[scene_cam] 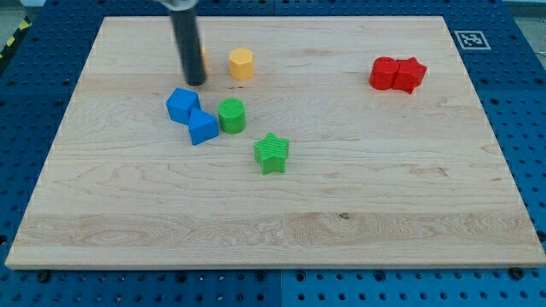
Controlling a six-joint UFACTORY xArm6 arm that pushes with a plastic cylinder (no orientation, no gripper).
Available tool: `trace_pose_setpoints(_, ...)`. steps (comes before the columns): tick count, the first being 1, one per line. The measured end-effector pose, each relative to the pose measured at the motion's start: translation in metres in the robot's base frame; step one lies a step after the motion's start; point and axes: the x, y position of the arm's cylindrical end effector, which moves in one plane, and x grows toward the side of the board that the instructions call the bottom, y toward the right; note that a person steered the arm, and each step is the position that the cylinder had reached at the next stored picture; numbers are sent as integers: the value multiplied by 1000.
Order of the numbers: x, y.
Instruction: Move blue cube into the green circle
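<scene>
— What's the biggest thing in view?

— The wooden board (341, 205), lying on a blue pegboard table (512, 34). My dark rod comes down from the view's top, and my tip (196, 83) rests on the board just above the upper blue block (182, 105).

— Your jaws?

— I have none, only the rod, so no grip to tell of.

— And the blue cube?

— The blue cube (202, 127) sits above-left of the other blue block, touching it, with the green cylinder (231, 115) just beside that other block on the right. A green star (272, 153) lies lower right. Two red blocks (397, 74) touch at far right. A yellow hexagonal block (241, 64) sits right of my rod; an orange one (205, 60) peeks from behind the rod.
</scene>
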Motion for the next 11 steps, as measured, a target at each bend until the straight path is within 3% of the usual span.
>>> trace_pose_setpoints(1, 9, -44)
trace_pose_setpoints(3, 56, -41)
trace_pose_setpoints(11, 44, 23)
